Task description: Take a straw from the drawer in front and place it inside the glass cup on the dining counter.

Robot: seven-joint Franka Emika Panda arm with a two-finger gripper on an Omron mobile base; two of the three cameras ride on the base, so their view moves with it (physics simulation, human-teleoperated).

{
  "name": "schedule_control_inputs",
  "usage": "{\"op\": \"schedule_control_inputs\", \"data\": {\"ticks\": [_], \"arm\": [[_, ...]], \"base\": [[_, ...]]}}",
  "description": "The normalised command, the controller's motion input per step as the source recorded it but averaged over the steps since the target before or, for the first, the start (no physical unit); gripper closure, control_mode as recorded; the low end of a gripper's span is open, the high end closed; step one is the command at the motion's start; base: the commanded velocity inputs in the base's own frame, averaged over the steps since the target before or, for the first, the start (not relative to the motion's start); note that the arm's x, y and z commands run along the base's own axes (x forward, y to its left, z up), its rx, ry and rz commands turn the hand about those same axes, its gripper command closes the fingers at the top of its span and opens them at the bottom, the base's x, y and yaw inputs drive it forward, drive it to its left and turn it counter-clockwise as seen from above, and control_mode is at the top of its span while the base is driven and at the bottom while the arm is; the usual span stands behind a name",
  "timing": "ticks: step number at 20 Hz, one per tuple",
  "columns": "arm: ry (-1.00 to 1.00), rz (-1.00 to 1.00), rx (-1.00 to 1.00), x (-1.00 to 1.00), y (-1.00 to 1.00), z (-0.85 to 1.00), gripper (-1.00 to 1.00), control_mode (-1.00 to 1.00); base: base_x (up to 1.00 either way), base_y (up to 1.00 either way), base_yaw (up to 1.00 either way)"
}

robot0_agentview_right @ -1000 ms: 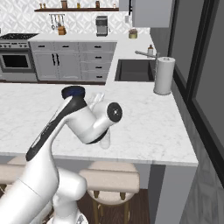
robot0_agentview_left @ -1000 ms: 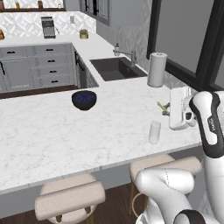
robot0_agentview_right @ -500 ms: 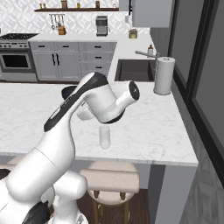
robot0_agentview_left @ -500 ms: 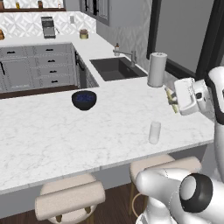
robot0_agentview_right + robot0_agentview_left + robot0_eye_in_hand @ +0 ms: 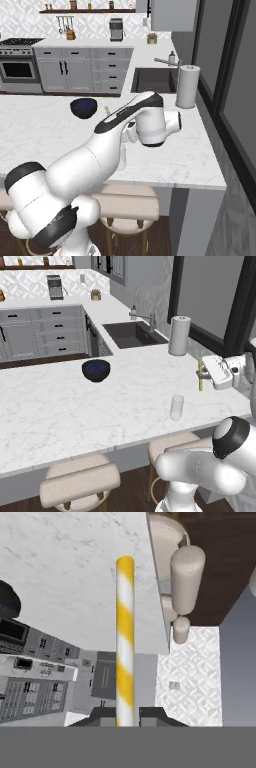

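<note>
My gripper [image 5: 204, 373] hangs above the right end of the dining counter [image 5: 60, 411], shut on the straw [image 5: 200, 384], which stands roughly upright in the left base view. In the hand view the straw [image 5: 125, 627] shows yellow and white stripes and runs out from between the fingertips [image 5: 102, 716] over the dining counter [image 5: 75, 567]. The glass cup [image 5: 176, 407] stands upright near the counter's front edge, lower and to the left of the gripper, apart from it. In the right base view the arm covers most of the hand, and the straw [image 5: 106, 109] tip pokes above it. The drawer is out of view.
A dark blue bowl [image 5: 96, 370] sits mid-counter, left of the cup. A white paper-towel roll [image 5: 179, 336] stands at the back right beside the sink [image 5: 132, 335]. Beige stools [image 5: 80, 483] tuck under the counter's front edge. Dark window frames close off the right side.
The arm has swung round and the hand has turned near the counter's right end. The straw, slanted a second ago, now stands upright. The cup and the bowl have not moved.
</note>
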Motion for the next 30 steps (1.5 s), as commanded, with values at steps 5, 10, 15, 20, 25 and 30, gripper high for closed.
{"op": "schedule_control_inputs", "data": {"ticks": [5, 10, 15, 20, 25, 30], "arm": [[0.37, 0.00, -0.01, 0.33, 0.68, 0.16, 1.00, -1.00], [-0.08, 0.02, -0.07, 0.00, 0.48, -0.38, 1.00, -1.00], [-0.09, 0.03, 0.00, 0.00, 0.20, -0.28, 1.00, -1.00], [0.00, 0.07, 0.10, 0.00, -0.04, -0.02, 1.00, -1.00], [0.00, 0.11, 0.15, 0.00, -0.52, -0.02, 1.00, -1.00], [0.00, 0.11, 0.12, 0.00, -0.51, -0.13, 1.00, -1.00]], "base": [[0.00, 0.00, 0.00], [0.00, 0.00, 0.00], [0.00, 0.00, 0.00], [0.00, 0.00, 0.00], [0.00, 0.00, 0.00], [0.00, 0.00, 0.00]]}}
